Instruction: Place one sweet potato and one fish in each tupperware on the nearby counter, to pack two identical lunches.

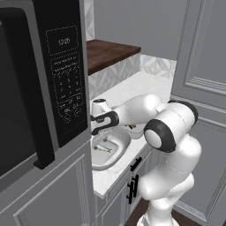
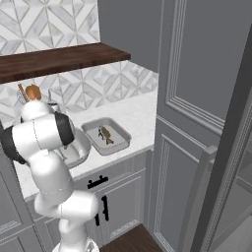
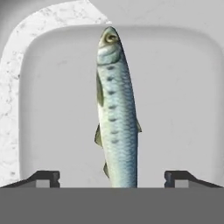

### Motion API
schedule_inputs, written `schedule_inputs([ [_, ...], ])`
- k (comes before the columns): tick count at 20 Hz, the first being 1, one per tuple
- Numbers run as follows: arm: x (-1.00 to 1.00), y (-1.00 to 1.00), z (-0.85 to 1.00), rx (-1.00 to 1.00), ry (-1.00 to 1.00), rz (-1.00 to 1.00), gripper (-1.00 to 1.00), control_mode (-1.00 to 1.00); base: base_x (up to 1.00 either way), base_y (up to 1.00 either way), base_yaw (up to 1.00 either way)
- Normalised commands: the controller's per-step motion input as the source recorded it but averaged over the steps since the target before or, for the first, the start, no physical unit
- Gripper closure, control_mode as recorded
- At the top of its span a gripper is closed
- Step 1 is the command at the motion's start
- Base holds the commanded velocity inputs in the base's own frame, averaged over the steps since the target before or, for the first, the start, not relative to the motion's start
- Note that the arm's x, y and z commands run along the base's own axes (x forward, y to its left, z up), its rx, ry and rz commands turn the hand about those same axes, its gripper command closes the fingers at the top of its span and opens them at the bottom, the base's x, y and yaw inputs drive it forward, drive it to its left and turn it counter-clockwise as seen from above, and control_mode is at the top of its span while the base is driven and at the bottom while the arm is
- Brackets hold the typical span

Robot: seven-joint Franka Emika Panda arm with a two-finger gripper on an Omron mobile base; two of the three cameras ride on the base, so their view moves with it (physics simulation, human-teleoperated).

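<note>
I have the gripper (image 3: 112, 177) over the rounder grey tub (image 1: 115, 152), and from the hand camera its two fingertips (image 3: 43, 177) stand wide apart, with the silvery-green fish (image 3: 116, 111) lying lengthwise between them and touching neither. The jaws hold nothing. The fish lies in the tub with its head toward the far wall, and bare tub floor shows on both sides of it out to the curved walls. In the left base view I see that fish (image 1: 102, 148) as a small pale shape on the tub floor, below the hand (image 1: 102, 118).

The microwave (image 1: 42, 84) sits close on the left, its control panel just beside the hand, so room on that side is tight. The tub's near rim lies close to the counter's (image 1: 132, 90) front edge. To the right the white counter is open back to the tiled wall.

In the right base view the rectangular tub (image 2: 106, 135) sits near the counter's front edge with the dark fish (image 2: 104, 134) in it. Wooden utensils show behind the arm, by the wall under the wooden shelf (image 2: 64, 58). The tall cabinet (image 2: 197, 88) closes off the counter's right end.
</note>
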Motion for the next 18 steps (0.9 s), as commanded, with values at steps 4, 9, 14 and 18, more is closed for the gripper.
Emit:
schedule_inputs([
  [4, -0.44, -0.39, 0.95, 0.00, -0.01, 0.00, -1.00, -1.00, 0.00, 0.00, 0.00],
  [9, -0.56, -0.69, 0.90, 0.03, 0.00, -0.03, -1.00, -1.00, 0.00, 0.00, 0.00],
  [14, -0.74, -0.87, 0.62, 0.00, 0.00, -0.07, -1.00, -1.00, 0.00, 0.00, 0.00],
  [18, -0.94, -0.79, 0.48, 0.00, 0.00, -0.15, -1.00, -1.00, 0.00, 0.00, 0.00],
])
